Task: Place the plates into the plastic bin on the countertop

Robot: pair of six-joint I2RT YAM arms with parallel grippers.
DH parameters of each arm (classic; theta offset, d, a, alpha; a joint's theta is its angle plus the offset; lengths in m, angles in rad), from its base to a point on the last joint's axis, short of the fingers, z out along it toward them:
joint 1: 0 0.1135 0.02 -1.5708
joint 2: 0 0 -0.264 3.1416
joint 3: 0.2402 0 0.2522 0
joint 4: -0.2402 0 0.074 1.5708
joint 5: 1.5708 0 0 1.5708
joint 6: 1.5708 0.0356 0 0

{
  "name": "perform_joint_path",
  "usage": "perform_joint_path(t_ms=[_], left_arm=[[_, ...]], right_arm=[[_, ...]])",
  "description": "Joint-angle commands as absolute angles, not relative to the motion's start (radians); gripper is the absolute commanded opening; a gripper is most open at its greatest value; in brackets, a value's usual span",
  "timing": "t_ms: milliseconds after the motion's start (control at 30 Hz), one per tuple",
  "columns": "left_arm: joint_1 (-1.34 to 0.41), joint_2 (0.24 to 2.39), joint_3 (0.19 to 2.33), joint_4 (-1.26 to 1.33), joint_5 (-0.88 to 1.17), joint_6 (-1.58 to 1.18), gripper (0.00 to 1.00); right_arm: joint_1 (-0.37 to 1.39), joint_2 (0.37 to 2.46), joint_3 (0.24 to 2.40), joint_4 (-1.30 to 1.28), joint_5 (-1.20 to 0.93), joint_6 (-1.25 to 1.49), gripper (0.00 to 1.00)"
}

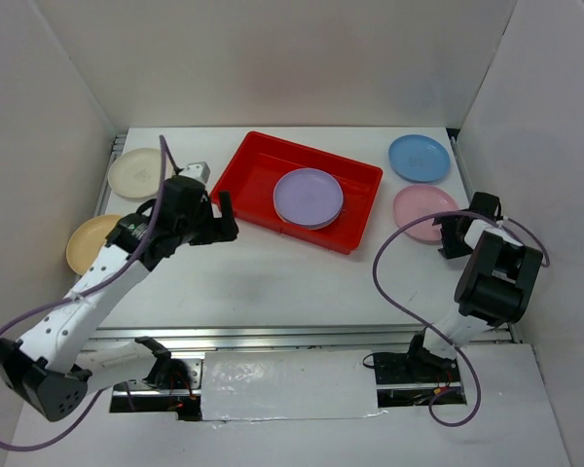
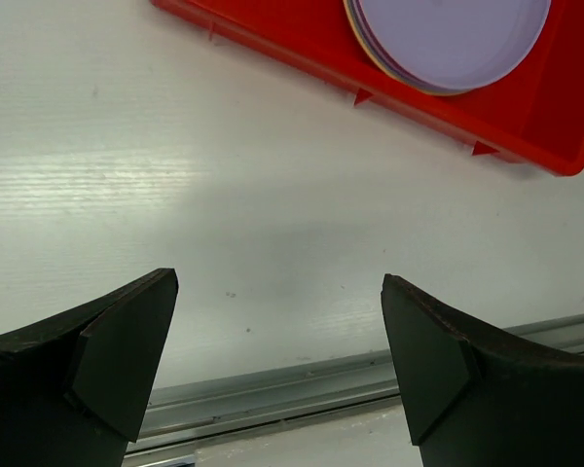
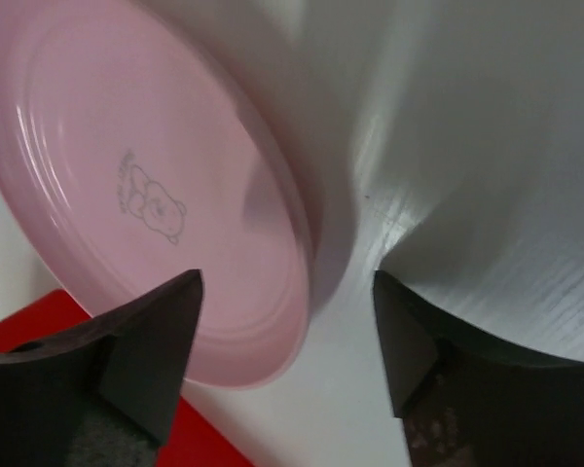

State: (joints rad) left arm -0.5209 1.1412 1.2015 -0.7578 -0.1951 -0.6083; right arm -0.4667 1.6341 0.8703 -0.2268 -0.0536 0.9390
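Left gripper (image 1: 224, 222), jaws wide apart and empty, hangs over the white countertop (image 1: 273, 282) just beside the red plastic bin (image 1: 263, 156), where a purple plate (image 1: 309, 197) tops a stack. Right gripper (image 3: 287, 282), jaws also apart, sits at the edge of the pink plate (image 3: 146, 195), near the blue plate (image 1: 419, 158).

Plates: 1 cream (image 1: 136, 173), 1 yel. (image 1: 88, 243), 1 blue (image 1: 419, 158), 1 pink (image 1: 423, 212), 1 purple-top stack (image 1: 308, 197); 1 red bin (image 1: 253, 175).
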Motion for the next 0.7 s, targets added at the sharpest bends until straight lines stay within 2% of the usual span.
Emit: perform_joint_path(t_ms=[0, 200, 300, 433, 467, 567, 633, 667], left_arm=[[-0.485, 1.075, 1.252, -0.791, -0.239, -0.554, 0.99], [-0.434, 1.066, 1.221, -0.776, -0.189, -0.531, 0.99], [-0.4, 1.063, 1.215, -0.778, -0.173, -0.526, 0.99], [-0.376, 1.048, 1.227, -0.782, -0.158, -0.514, 0.99], [-0.361, 1.045, 1.229, -0.788, -0.158, -0.512, 0.99], [-0.318, 1.029, 1.213, -0.785, -0.146, -0.491, 0.99], [-0.287, 1.023, 1.206, -0.785, -0.112, -0.479, 0.99], [-0.25, 1.023, 1.2, -0.787, -0.094, -0.465, 0.99]], right_arm=[[-0.457, 1.658, 0.922, -0.21, -0.014, 0.945, 0.74], [-0.431, 1.672, 0.953, -0.244, 0.029, 0.925, 0.48], [-0.423, 1.681, 0.965, -0.265, 0.031, 0.92, 0.46], [-0.416, 1.707, 0.999, -0.302, 0.038, 0.894, 0.38], [-0.413, 1.713, 1.008, -0.311, 0.038, 0.888, 0.21], [-0.413, 1.724, 1.025, -0.327, 0.029, 0.881, 0.06], [-0.416, 1.718, 1.023, -0.327, 0.023, 0.882, 0.05], [-0.419, 1.712, 1.008, -0.322, 0.006, 0.882, 0.02]])
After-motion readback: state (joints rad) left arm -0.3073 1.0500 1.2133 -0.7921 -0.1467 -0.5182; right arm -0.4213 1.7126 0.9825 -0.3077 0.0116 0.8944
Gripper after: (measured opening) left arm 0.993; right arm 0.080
